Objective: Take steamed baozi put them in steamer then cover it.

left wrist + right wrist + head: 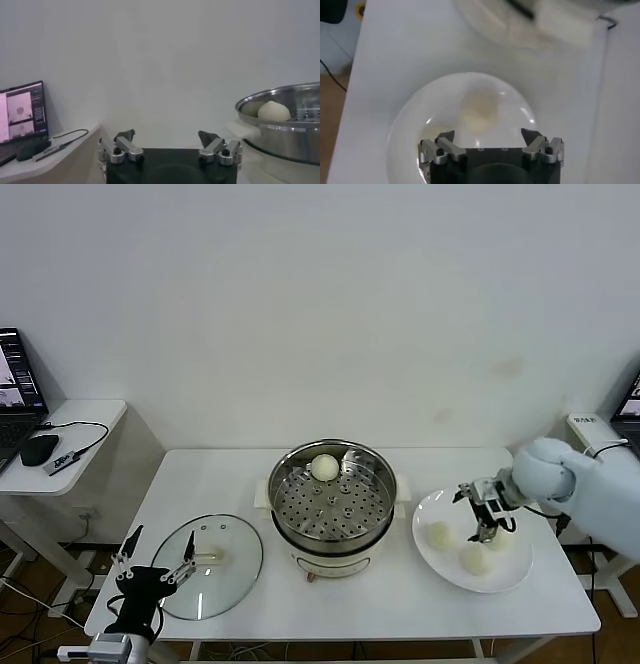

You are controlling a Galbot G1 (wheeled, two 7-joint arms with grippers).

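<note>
Nearest you in the head view, the left gripper (pixel 160 569) idles at the front left corner of the counter (pixel 330 604), fingers spread wide and holding nothing, just beside the glass cover (pixel 207 566) lying flat there. Leave it parked.

Your right gripper (pixel 486 517) hangs over the white plate (pixel 450 569) to the right of the steamer (pixel 331 502), fingers open and empty, with a bun (pixel 479 107) showing between and beyond them in the right wrist view. Three buns sit on the plate: one on the left (pixel 438 534), one toward the front (pixel 474 558) and one (pixel 503 538) partly hidden by the gripper. One bun (pixel 324 467) already rests on the perforated tray at the back of the steamer, so the job looks about a quarter done (cover not yet on).

Watch these risks as you come down:
- The buns lie close together, so an off-centre descent could shove a neighbour toward the plate's rim.
- Soft dough dents easily; a hard squeeze may crush it.
- A shallow grip could drop the bun while crossing the steamer's rim.
</note>
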